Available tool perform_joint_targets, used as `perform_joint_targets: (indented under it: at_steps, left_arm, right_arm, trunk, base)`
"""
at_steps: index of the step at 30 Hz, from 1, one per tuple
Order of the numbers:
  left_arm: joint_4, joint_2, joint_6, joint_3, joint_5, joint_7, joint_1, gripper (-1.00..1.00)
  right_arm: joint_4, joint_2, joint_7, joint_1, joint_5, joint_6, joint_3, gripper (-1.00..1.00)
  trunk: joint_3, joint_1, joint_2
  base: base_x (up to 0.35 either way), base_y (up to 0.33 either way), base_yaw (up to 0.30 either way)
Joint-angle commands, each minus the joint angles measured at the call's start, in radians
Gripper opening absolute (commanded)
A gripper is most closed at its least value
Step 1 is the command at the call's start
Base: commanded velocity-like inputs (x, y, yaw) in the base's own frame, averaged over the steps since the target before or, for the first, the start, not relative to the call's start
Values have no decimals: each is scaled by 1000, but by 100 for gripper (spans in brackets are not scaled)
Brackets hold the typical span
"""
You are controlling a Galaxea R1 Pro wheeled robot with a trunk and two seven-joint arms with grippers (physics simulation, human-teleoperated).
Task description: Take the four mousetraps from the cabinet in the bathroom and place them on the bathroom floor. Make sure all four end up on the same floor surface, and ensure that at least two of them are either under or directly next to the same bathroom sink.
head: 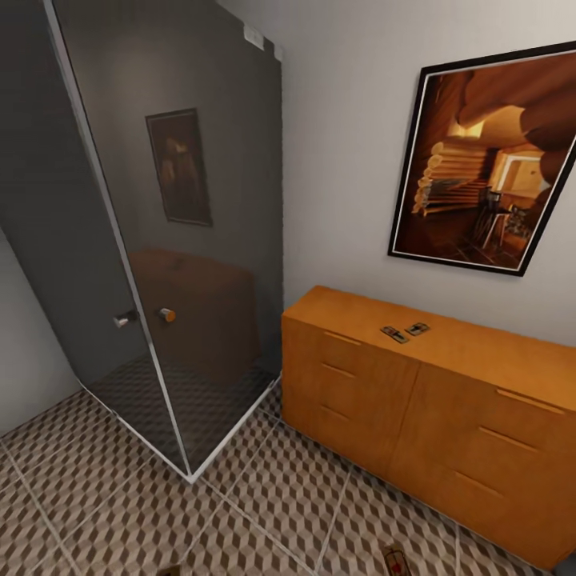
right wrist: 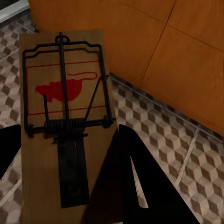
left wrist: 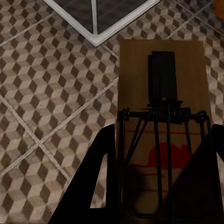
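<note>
In your head view, the low orange-brown wooden cabinet (head: 416, 400) with slim bar handles fills the lower right of the frame against the pale wall, and two small flat wooden mousetraps on top (head: 404, 331) lie close together near the middle of its upper surface. Above them, in the upper right, hangs a black-framed picture of a log interior (head: 484, 160). The dark glass shower enclosure (head: 184, 240) with round metal knobs takes up the left half of the frame, its white base rail meeting the cube-patterned brown, beige and white tile floor (head: 112, 504). At the bottom edge, right of centre, part of a wooden board with a red mark pokes into view. Your left hand (left wrist: 158, 186) has its two black fingers (left wrist: 100, 182) set either side of a rectangular wooden mousetrap with dark spring wires and a red mouse print (left wrist: 161, 84); the fingers sit against the board's long edges, closed onto it, with the floor tiles and a corner of the shower rail beyond. Your right hand (right wrist: 65, 172) likewise holds a second wooden mousetrap with a red mouse print (right wrist: 65, 70) between its black fingers (right wrist: 135, 186), above the floor just beside the cabinet front.
</note>
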Motion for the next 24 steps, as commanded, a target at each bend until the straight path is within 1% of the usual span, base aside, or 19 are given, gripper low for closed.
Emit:
perform_joint_targets:
  at_steps: [1,7,24]
  left_arm:
    - [4,-2,-5,-8,8,-2,-2,-100]
    - [5,-4,-4,-9,8,-11,-2,-100]
    - [6,-4,-4,-9,8,-10,-1,-100]
  right_arm:
    - [4,-1,-4,-2,8,-5,-3,-100]
    - [4,-1,-5,-2,7,-5,-3,-100]
    - [4,-1,-7,-2,6,-7,-4,-100]
  trunk:
    - [-1,0,-1]
    - [-1,0,-1]
    - [-1,0,-1]
  base:
    - [0,0,300]
    - [0,0,300]
    - [0,0,300]
